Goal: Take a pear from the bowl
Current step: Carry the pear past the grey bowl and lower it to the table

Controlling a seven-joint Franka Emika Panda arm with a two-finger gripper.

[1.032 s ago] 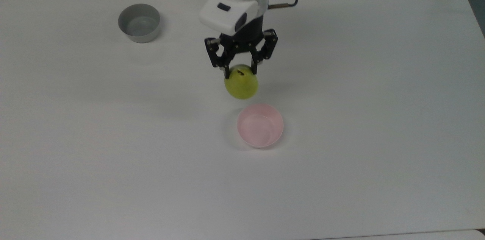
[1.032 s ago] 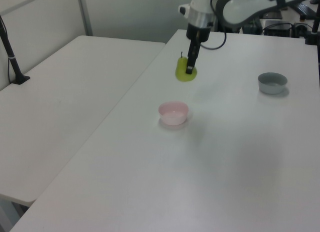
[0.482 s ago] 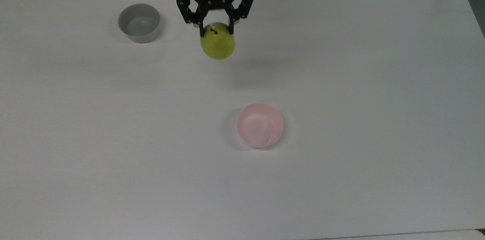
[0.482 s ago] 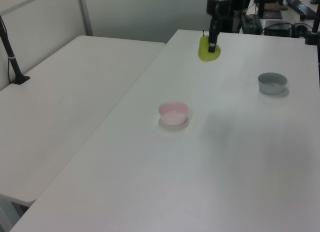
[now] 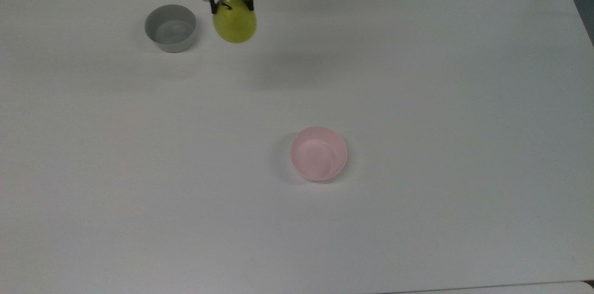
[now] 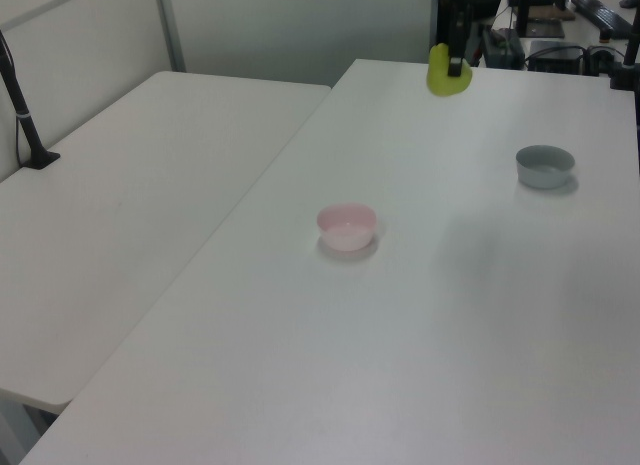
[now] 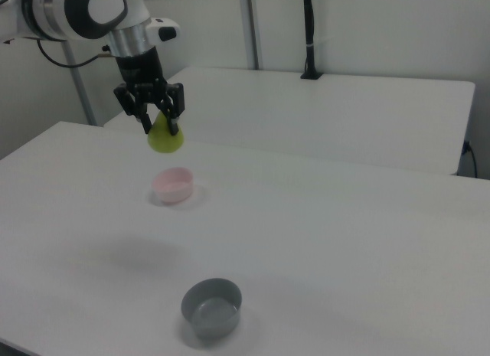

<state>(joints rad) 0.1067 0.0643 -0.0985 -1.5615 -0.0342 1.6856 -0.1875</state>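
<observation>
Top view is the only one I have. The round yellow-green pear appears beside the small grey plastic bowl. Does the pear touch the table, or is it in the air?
Observer: In the air. In the right view the round yellow-green pear hangs from the black two-finger hand, clearly above the white table and higher than the small pale pink plastic bowl.
Operator: Thank you. What stands around this table?
Observer: In the right view a second white table stands behind it, with an upright black post on its far side.
</observation>
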